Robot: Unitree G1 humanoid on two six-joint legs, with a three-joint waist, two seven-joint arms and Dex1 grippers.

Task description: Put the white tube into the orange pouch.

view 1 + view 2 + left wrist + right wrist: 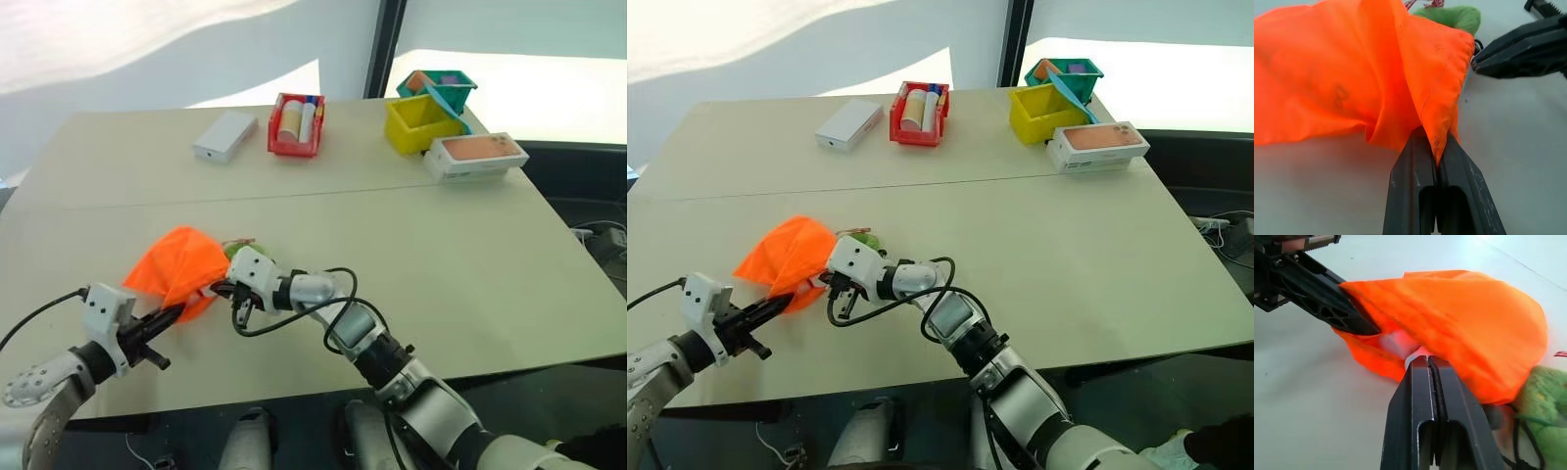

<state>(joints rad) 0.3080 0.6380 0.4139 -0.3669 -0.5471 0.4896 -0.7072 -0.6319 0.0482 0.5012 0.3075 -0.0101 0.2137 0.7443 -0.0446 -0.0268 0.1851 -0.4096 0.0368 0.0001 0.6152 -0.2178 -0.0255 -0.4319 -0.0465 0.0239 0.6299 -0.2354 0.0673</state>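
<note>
Near the table's [470, 274] front-left edge, the left gripper [186, 309] has its fingers pressed together, pinching the orange pouch's [176, 266] rim. Inside the pouch mouth a bit of the white tube [1398, 343] shows. Just right, the right gripper [223, 288] meets that mouth, fingers closed together.

Beige table [411, 245], seam line across top. Pale wall behind, bright sunlit patch on upper part. Dark vertical post [380, 49] behind far edge. Dark floor at right, cables [602, 235] there.
</note>
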